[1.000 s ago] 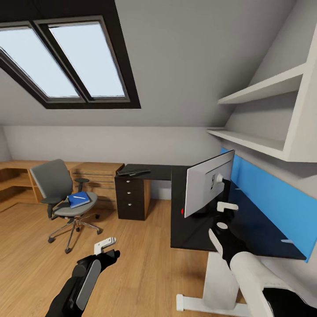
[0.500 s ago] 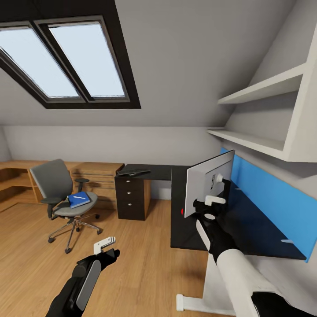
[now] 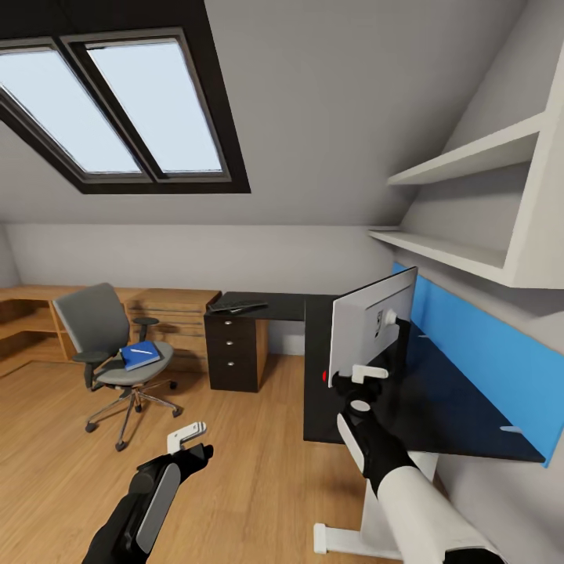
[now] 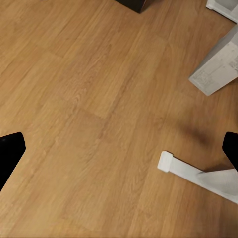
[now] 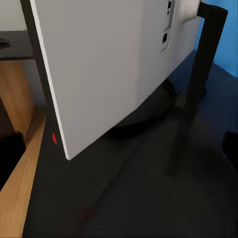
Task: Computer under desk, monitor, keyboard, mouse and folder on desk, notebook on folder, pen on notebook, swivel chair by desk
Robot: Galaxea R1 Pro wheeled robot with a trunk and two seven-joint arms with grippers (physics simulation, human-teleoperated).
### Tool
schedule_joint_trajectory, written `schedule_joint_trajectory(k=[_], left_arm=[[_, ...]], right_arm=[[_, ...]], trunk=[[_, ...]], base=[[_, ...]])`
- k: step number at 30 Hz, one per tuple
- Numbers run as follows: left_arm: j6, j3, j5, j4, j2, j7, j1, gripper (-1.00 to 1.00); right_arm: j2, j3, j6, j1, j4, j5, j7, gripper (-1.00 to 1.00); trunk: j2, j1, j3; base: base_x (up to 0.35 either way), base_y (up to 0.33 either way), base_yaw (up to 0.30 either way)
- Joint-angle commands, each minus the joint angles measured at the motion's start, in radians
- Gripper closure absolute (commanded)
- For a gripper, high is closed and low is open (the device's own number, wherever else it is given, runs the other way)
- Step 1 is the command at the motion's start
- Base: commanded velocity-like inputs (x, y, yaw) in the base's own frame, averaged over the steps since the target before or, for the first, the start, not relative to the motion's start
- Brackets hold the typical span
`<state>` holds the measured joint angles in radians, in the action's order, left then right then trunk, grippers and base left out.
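Observation:
The monitor [image 3: 370,331] stands on the black desk [image 3: 439,407] with its white back toward me; in the right wrist view the monitor [image 5: 114,64] is close, with its thin black neck beside it. My right gripper [image 3: 359,380] hangs open just below the monitor's lower near corner, its jaws wide apart. The grey swivel chair [image 3: 106,337] stands on the floor to the left, with the blue folder [image 3: 141,355] on its seat. A dark flat keyboard [image 3: 237,305] lies on the desk's far wing. My left gripper [image 3: 190,444] is open above the floor.
Wooden chests and shelving [image 3: 176,317] line the far wall behind the chair. White shelves [image 3: 470,251] hang over the desk. The desk's white foot [image 4: 196,173] rests on the wood floor, with a pale grey box [image 4: 218,69] beyond it. Black drawers [image 3: 231,352] carry the desk's far wing.
My right gripper has moved left along the desk, from behind the monitor's stand to its lower near corner. The left arm and everything else stayed still.

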<state>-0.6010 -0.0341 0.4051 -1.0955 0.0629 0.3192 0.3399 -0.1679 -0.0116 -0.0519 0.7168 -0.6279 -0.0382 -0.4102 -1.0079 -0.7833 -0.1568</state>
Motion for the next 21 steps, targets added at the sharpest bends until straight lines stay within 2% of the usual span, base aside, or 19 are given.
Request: schedule_joint_trajectory(k=[1,8,21], left_arm=[[-0.003,-0.001,0.011,-0.001,0.001,0.008,0.001,-1.00],[-0.003,-0.003,0.011,0.000,0.000,0.008,0.001,-1.00],[-0.003,-0.003,0.011,0.000,0.000,0.009,0.001,-1.00]], right_arm=[[-0.001,-0.007,-0.004,-0.002,-0.001,-0.004,-0.012,-1.00],[-0.002,-0.037,0.024,-0.015,-0.001,-0.004,-0.074,-1.00],[-0.001,-0.040,0.062,-0.019,-0.001,-0.005,-0.082,-1.00]], trunk=[[-0.001,0.000,-0.002],[-0.001,0.000,-0.002],[-0.001,0.000,-0.002]], base=[[0.031,0.026,0.000],[0.160,0.134,0.000],[0.232,0.195,0.000]])
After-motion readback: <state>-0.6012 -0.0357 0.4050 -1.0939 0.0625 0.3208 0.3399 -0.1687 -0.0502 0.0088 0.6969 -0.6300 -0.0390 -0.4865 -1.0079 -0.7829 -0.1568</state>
